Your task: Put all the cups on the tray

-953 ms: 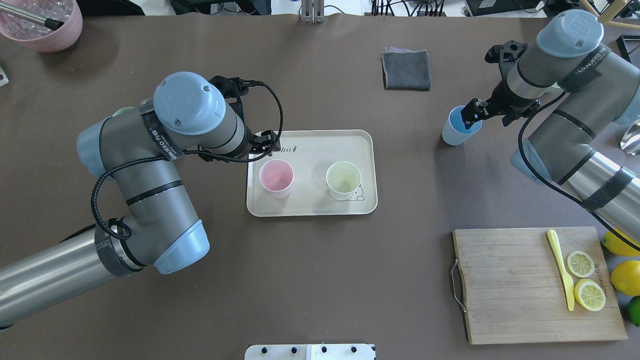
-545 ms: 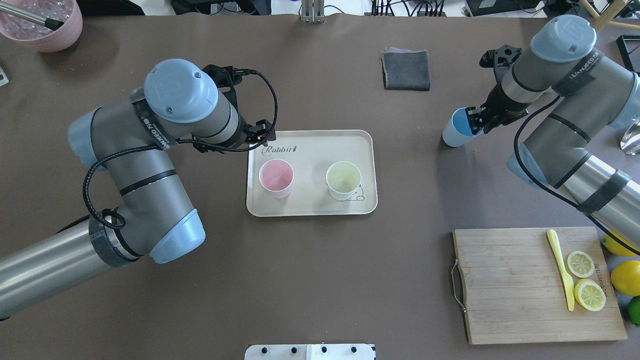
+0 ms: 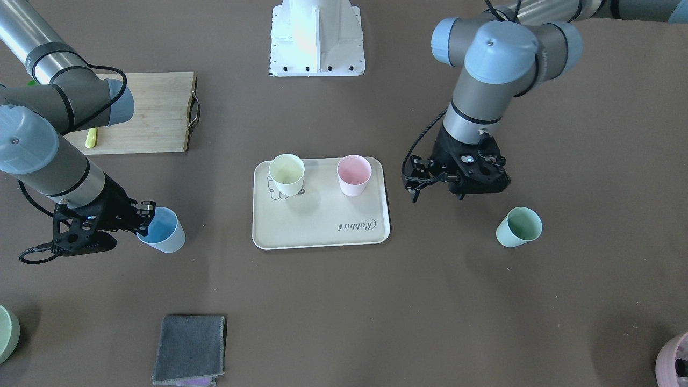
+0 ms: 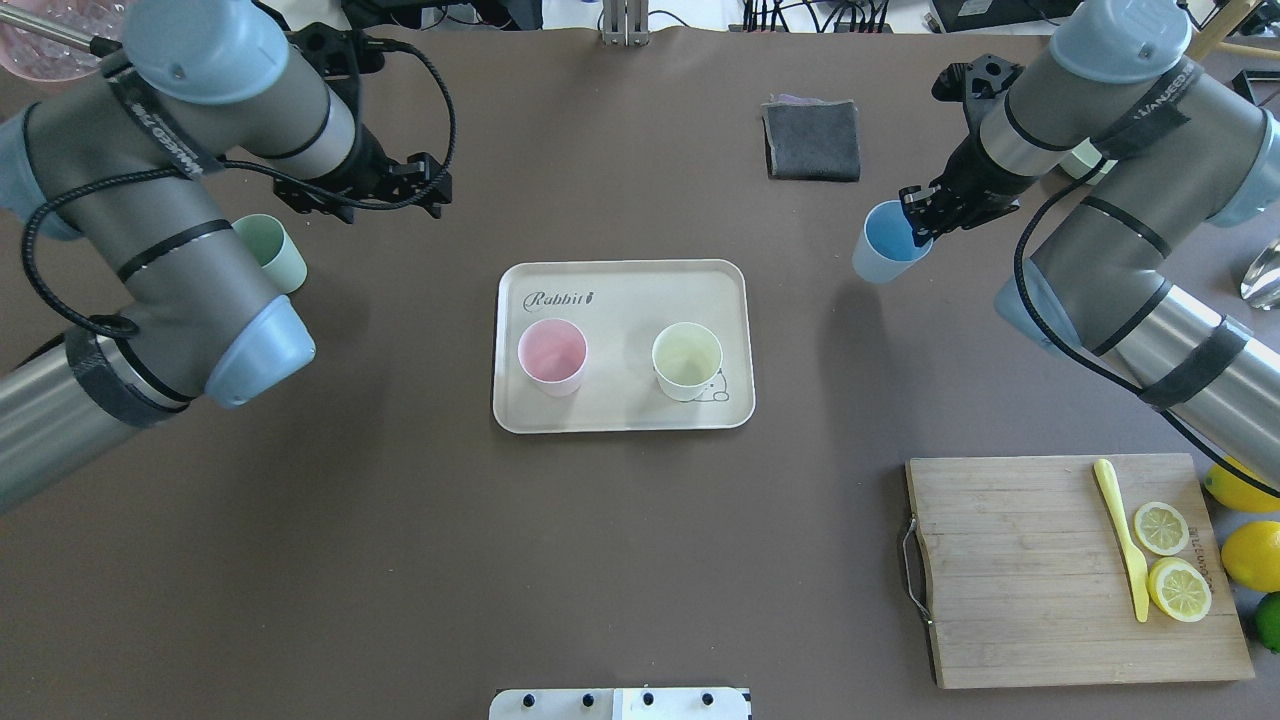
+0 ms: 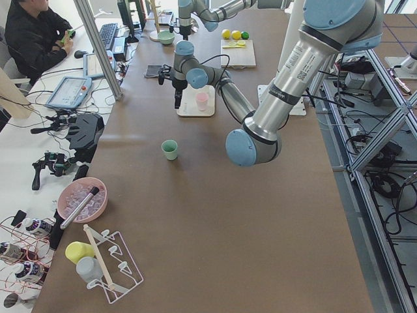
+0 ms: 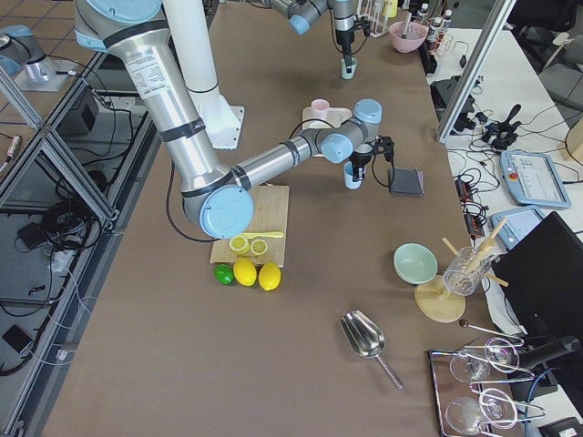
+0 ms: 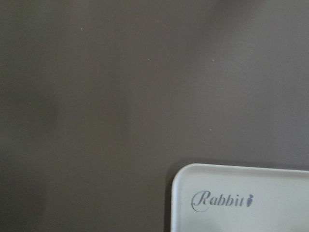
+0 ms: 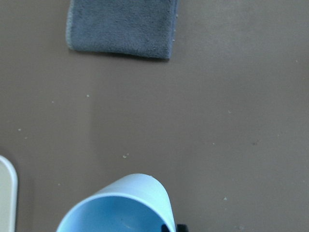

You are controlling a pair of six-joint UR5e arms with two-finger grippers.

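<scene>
Left arm has pulled back from the tray [image 4: 620, 300] since 0.5 s ago, off its far-left corner and further out to the left, uncovering the mint green cup [image 4: 272, 252]. Right gripper [image 4: 915, 222] has carried the light blue cup [image 4: 885, 250] a little closer to the tray's right side.

Surroundings, near to far:
- Wooden cutting board [image 4: 1010, 570], nearer than the tray and to its right, bearing a yellow plastic knife [image 4: 1122, 540] and two lemon halves [image 4: 1170, 558].
- Pink cup [image 4: 552, 356] and pale yellow cup [image 4: 687, 360] upright on the tray, pink to the left, apart from each other.
- Mint green cup on the table well left of the tray, partly hidden by the left arm's elbow.
- Folded grey cloth [image 4: 812, 140] beyond the tray's far-right corner.

Grippers:
- Left gripper [image 4: 435, 192]: fingers apart, nothing between them, hanging off the tray's far-left corner.
- Right gripper: pinching the light blue cup's rim, one finger inside; cup tilted, still right of the tray, not over it.
</scene>
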